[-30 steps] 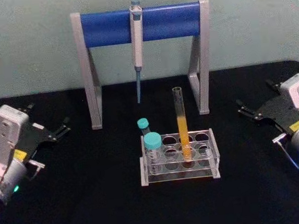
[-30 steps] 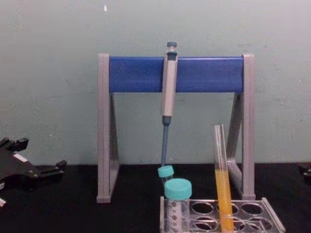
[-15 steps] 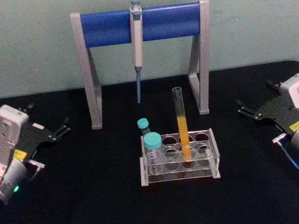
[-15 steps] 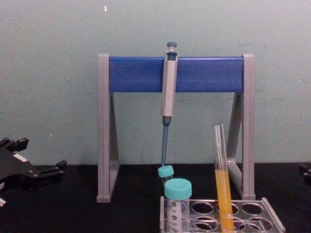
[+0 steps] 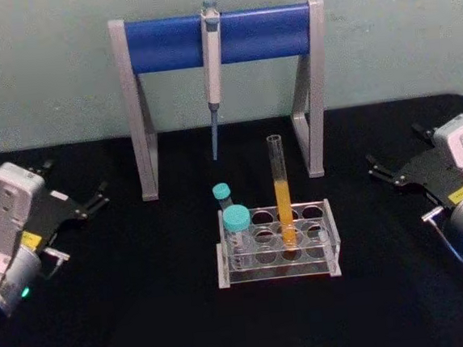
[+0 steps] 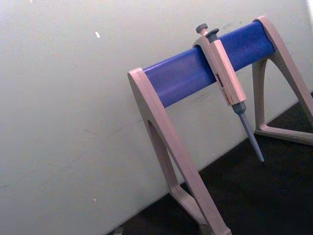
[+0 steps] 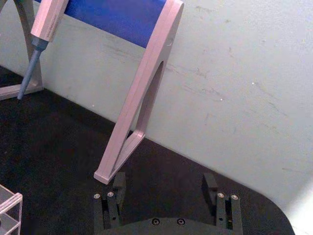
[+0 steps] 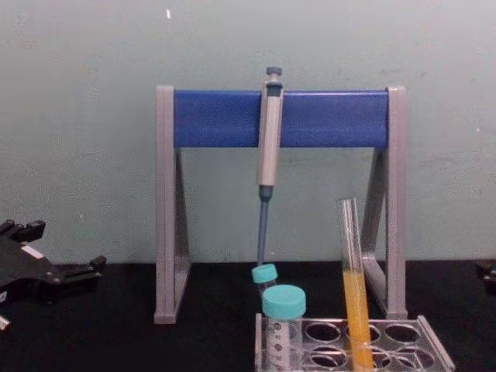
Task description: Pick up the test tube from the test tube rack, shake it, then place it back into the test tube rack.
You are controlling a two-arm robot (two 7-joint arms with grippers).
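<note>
The test tube (image 5: 280, 192), long and clear with orange-yellow liquid in its lower half, stands upright in the middle column of the test tube rack (image 5: 330, 252). In the chest view the test tube (image 8: 353, 288) rises well above the rack (image 8: 434, 350). My left gripper (image 5: 76, 180) rests far left of the rack, open and holding nothing; the chest view shows it (image 8: 62, 248) at the left edge. Far to the right my right gripper (image 5: 395, 147) is also open and holds nothing. The right wrist view shows its fingers (image 7: 119, 185) spread wide.
A blue-and-grey pipette stand (image 5: 219, 36) stands behind the rack with a grey pipette (image 5: 212, 74) hanging from its bar. Two short teal-capped tubes (image 5: 237, 230) sit in the rack's left column. Black tabletop lies open between each gripper and the rack.
</note>
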